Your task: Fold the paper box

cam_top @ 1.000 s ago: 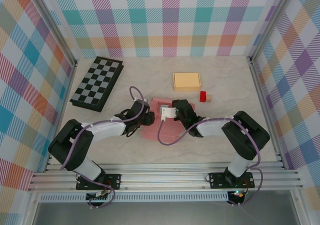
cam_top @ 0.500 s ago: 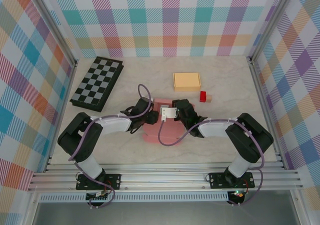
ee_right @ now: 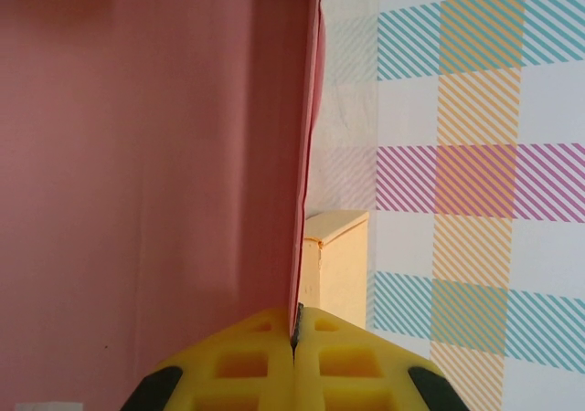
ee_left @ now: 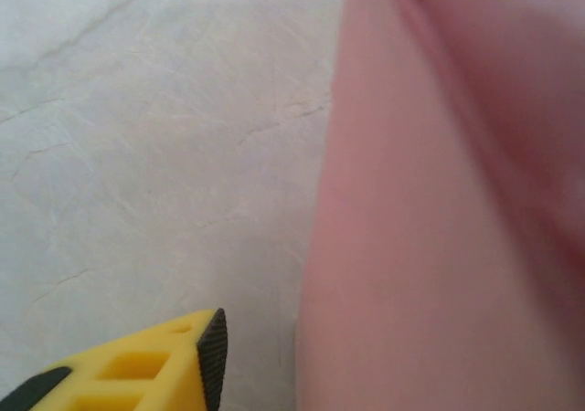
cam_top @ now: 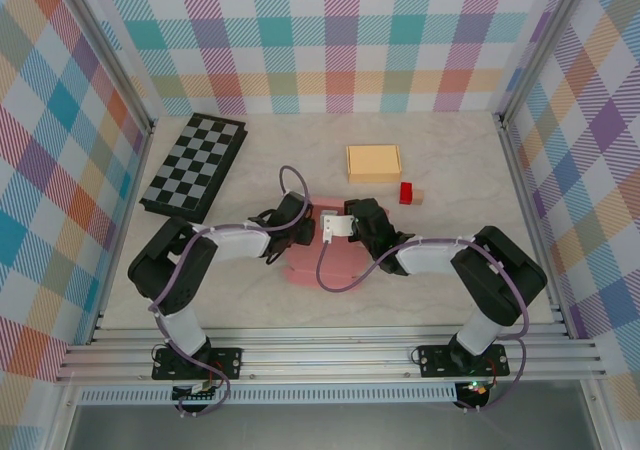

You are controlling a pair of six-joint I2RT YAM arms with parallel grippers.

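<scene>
Pinching one paper box (ee_right: 155, 155), right gripper (ee_right: 294, 327).

Black-and-white arms (cam_top: 235, 242); purple cables (cam_top: 319, 270); yellow, black-tipped fingers (ee_right: 247, 361).

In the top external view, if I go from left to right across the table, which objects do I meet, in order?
chessboard → pink paper box → yellow box → red block. I leave out the two hands, as they overlap the pink box.
</scene>
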